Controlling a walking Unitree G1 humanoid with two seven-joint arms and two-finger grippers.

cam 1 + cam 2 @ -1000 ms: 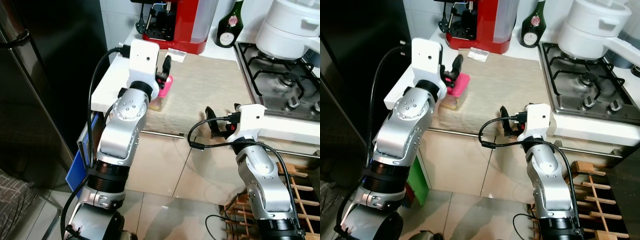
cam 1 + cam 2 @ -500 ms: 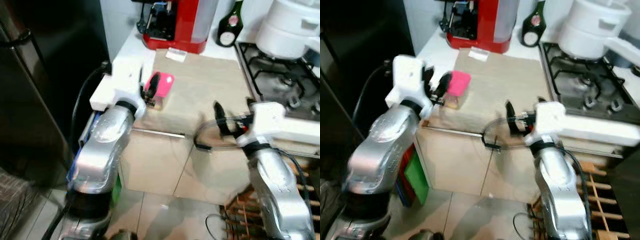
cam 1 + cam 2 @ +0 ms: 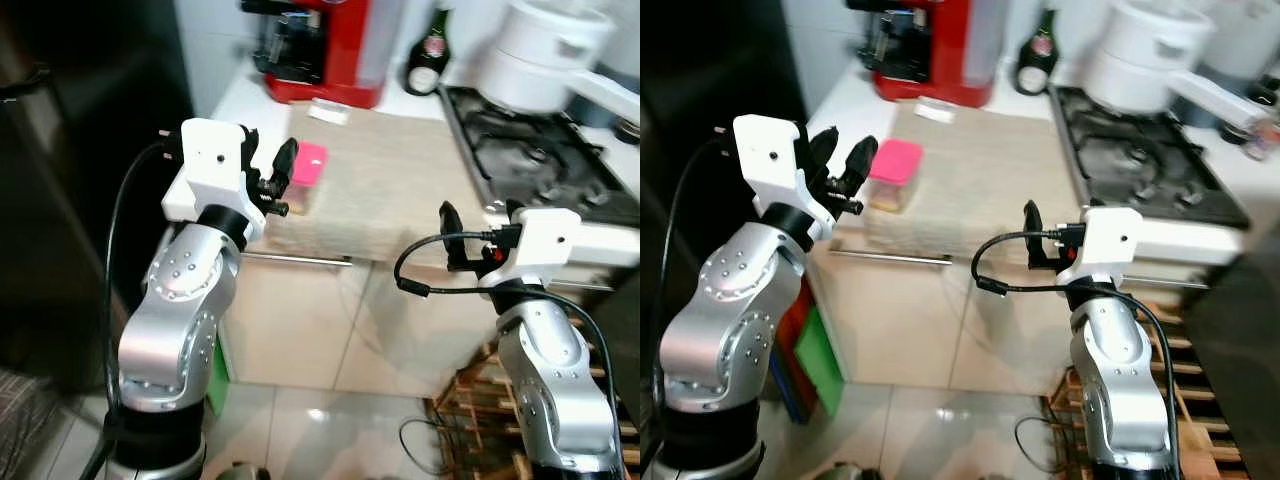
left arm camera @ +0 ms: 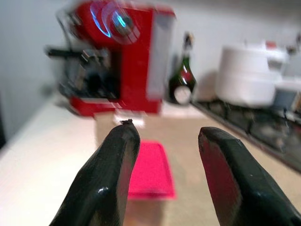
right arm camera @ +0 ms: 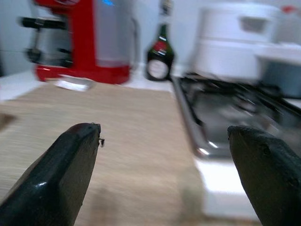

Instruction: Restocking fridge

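Pink-lidded container (image 3: 308, 168) on the beige mat (image 3: 400, 180), near the counter's front-left corner, well short of the red coffee machine (image 3: 318, 50). Left gripper (image 4: 164, 155) raised just before the container, fingers spread, empty, lid framed between them in the left wrist view. Right gripper (image 5: 164, 165) at the counter edge beside the hob (image 3: 540, 160), fingers wide apart, empty. Advisable for the pick-up: descend squarely, straddle the container's sides below the lid, close gently to avoid tipping.

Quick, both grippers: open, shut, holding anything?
Left gripper: jaws open, holding nothing, short of the pink-lidded container.
Right gripper: jaws wide open, holding nothing, at the counter edge.
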